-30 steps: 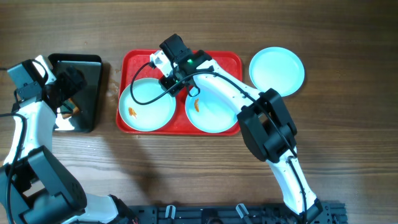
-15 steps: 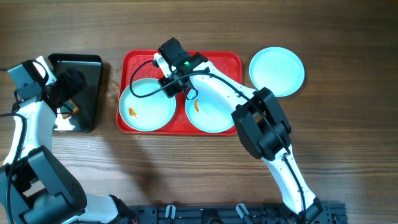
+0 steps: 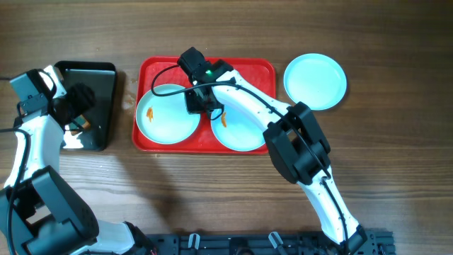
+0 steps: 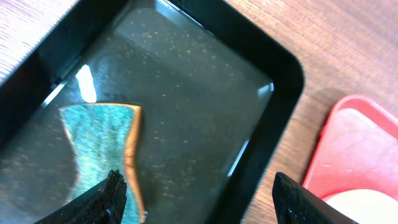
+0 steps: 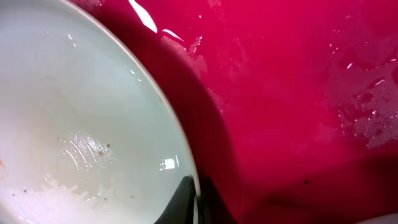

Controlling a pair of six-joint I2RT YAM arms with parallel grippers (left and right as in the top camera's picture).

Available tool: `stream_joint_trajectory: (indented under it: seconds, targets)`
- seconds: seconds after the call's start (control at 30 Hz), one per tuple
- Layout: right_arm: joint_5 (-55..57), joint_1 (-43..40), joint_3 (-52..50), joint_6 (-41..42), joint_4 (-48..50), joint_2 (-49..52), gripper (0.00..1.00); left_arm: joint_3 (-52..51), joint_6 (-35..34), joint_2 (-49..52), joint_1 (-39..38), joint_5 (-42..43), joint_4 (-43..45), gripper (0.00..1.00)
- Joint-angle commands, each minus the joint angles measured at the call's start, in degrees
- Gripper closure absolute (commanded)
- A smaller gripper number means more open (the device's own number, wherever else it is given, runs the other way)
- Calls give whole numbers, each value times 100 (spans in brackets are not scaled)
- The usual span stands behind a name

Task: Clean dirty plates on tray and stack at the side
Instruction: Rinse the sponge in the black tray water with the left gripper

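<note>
The red tray (image 3: 244, 65) holds two pale-blue plates. The left plate (image 3: 166, 113) has an orange smear near its left edge. The right plate (image 3: 244, 131) has an orange smear at its upper left. A third plate (image 3: 316, 81) lies on the table right of the tray. My right gripper (image 3: 200, 100) is shut on the left plate's right rim. In the right wrist view the fingers (image 5: 196, 200) pinch that rim (image 5: 81, 112) above the tray floor (image 5: 298, 81). My left gripper (image 3: 80, 99) is open and empty over the black tray.
A black tray (image 3: 106, 76) lies left of the red tray. In the left wrist view it (image 4: 283, 68) holds a blue-green sponge (image 4: 102, 140) with an orange edge, under my left finger. The red tray's corner (image 4: 354, 143) shows at the right.
The right gripper has moved down onto the left plate's rim and closed on it. The left plate has shifted toward the tray's far side. The left arm has not moved.
</note>
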Motion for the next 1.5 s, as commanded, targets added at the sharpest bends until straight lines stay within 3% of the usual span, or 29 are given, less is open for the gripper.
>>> stream_joint_trajectory:
  seconds: [0.0,0.03,0.2,0.23,0.27,0.33,0.37,0.43,0.53,0.63,0.67,0.7,0.77,1.07,1.2,1.4,1.47]
  targets:
    - [590,-37,-208,-282,-166,332,96,11,616,186,37,-988,13,6]
    - [560,-42,-208,-275,-160,332,95,11,612,328,39,-1263,120,0]
    - [501,-46,-208,-278,-155,332,96,11,461,1045,44,-1449,527,0]
    - [501,-46,-208,-275,-144,332,96,11,109,1239,66,-1460,566,10]
    - [501,-46,-208,-275,-142,332,95,11,-98,1314,92,-1464,586,34]
    - [501,-46,-208,-275,-140,332,96,11,-343,1346,146,-1464,590,58]
    - [501,-46,-208,-275,-140,332,96,11,-337,1346,166,-1471,590,59]
    - [501,-46,-208,-275,-140,332,96,11,-334,1344,170,-1727,579,81]
    - [501,-46,-208,-267,-122,332,96,11,-334,1204,168,-1873,562,96]
    - [498,-46,-208,-264,-120,332,96,11,-334,831,160,-1869,566,96]
    - [487,-46,-208,-264,-122,332,96,11,-337,728,160,-1860,566,88]
    - [481,-46,-208,-264,-122,332,96,11,-337,688,160,-1759,566,50]
    - [481,-46,-208,-264,-131,332,95,11,-334,688,160,-1456,542,25]
    - [481,-46,-208,-264,-140,332,96,11,-334,1051,162,-1493,474,25]
    - [479,-46,-208,-269,-164,332,96,11,-315,1064,197,-1849,466,39]
    - [479,-46,-208,-267,-146,332,96,11,-315,1185,479,-1847,494,40]
    - [479,-46,-208,-264,-140,332,96,11,-315,1202,531,-1845,525,44]
